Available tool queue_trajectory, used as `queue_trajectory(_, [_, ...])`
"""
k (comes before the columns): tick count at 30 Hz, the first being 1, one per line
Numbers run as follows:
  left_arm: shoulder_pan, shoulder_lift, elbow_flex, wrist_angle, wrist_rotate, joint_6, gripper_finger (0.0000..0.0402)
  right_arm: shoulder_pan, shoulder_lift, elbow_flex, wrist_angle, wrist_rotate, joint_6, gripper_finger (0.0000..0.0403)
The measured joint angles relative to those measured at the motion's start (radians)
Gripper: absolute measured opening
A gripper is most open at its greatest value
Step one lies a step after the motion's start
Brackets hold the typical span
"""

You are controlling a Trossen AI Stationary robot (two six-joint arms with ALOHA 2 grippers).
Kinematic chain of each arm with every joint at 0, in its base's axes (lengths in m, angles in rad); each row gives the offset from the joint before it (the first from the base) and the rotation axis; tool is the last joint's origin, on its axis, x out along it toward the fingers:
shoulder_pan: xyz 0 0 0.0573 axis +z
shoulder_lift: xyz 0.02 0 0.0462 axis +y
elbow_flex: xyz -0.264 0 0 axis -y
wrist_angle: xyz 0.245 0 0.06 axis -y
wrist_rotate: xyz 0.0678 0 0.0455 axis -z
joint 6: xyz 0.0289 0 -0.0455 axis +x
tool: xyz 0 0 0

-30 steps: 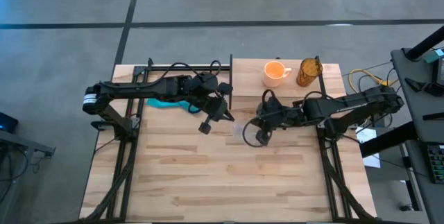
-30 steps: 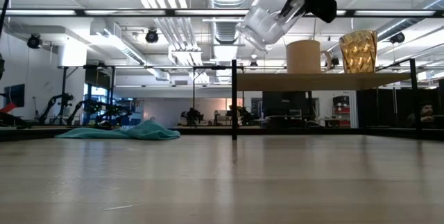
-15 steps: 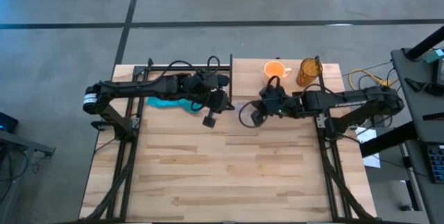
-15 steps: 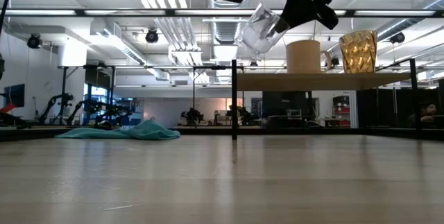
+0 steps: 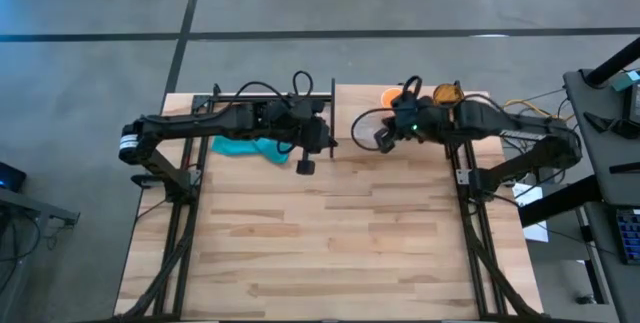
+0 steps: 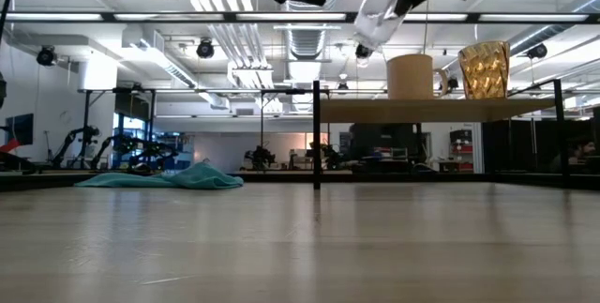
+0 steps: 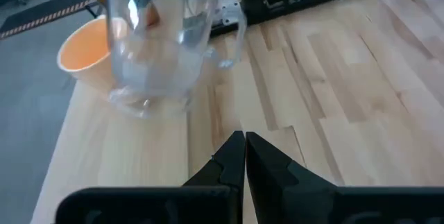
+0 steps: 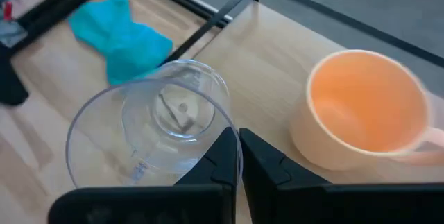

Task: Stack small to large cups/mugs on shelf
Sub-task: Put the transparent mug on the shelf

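A clear glass cup [image 8: 156,123] is held in the air by the right gripper [image 8: 236,156], whose fingers are pinched shut on the cup's rim, so that the cup hangs tilted above the shelf [image 5: 360,103] just beside the orange mug [image 8: 364,113]. The grip on the rim seems chosen so the body of the cup stays free to be lowered into a larger vessel. In the low view the glass cup [image 6: 377,17] is seen above and to one side of the orange mug [image 6: 412,76], not yet inside it. The taller brown cup [image 6: 485,68] stands on the shelf next to the mug. The right arm is stretched from the table's right edge over the shelf, wrist angled downward. The left gripper [image 7: 244,151] is closed on nothing and is held over the table near the shelf's edge, pointed at the glass. A teal cloth [image 5: 240,147] is left on the table under the left arm
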Motion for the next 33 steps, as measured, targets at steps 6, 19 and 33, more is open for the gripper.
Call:
queue_trajectory(6, [0.002, -0.001, 0.026, 0.003, -0.002, -0.007, 0.0000, -0.020, 0.057, 0.190, -0.175, -0.041, -0.130, 0.0008])
queue_trajectory(19, [0.004, -0.002, 0.035, -0.062, -0.002, -0.060, 0.0000, -0.136, 0.298, 0.459, -0.285, -0.094, -0.342, 0.0008])
queue_trajectory(33, [0.004, -0.005, 0.036, -0.122, 0.000, -0.061, 0.0000, -0.238, 0.467, 0.626, -0.428, -0.219, -0.384, 0.0008])
